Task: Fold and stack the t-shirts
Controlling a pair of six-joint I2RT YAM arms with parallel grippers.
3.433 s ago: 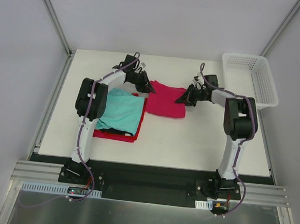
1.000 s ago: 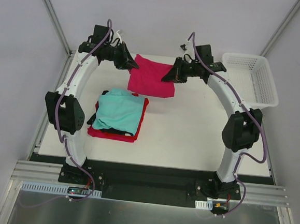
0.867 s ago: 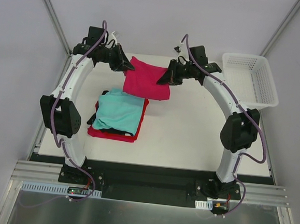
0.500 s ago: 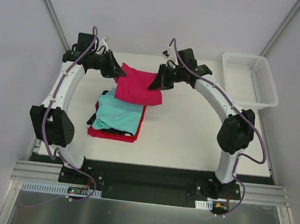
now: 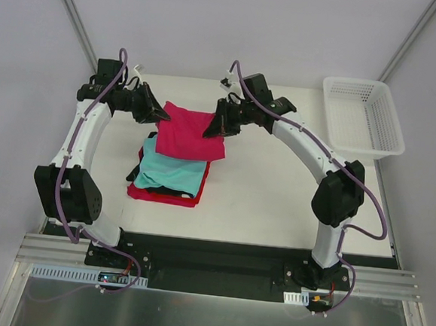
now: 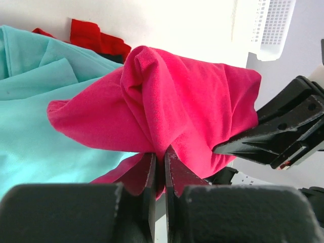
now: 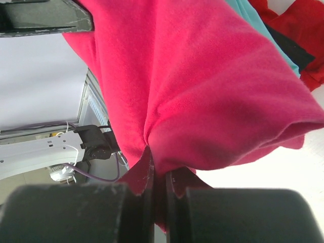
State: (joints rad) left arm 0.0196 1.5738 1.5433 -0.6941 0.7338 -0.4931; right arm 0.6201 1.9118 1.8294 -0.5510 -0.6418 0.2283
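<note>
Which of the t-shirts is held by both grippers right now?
The magenta-pink t-shirt: left gripper and right gripper each pinch a side; the teal t-shirt and red t-shirt lie stacked, ungripped.

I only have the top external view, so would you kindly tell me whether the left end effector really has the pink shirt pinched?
Observer: Yes; the left wrist view shows the left end effector shut on a bunched fold of the pink shirt.
Operator: Thank you. And the right one?
Observer: The right wrist view shows the right end effector shut on a gathered edge of the same shirt.
Operator: Is the cloth flat near the left pinch?
Observer: No; the left wrist view shows it puckered into a raised ridge there, with the teal shirt behind it.
</note>
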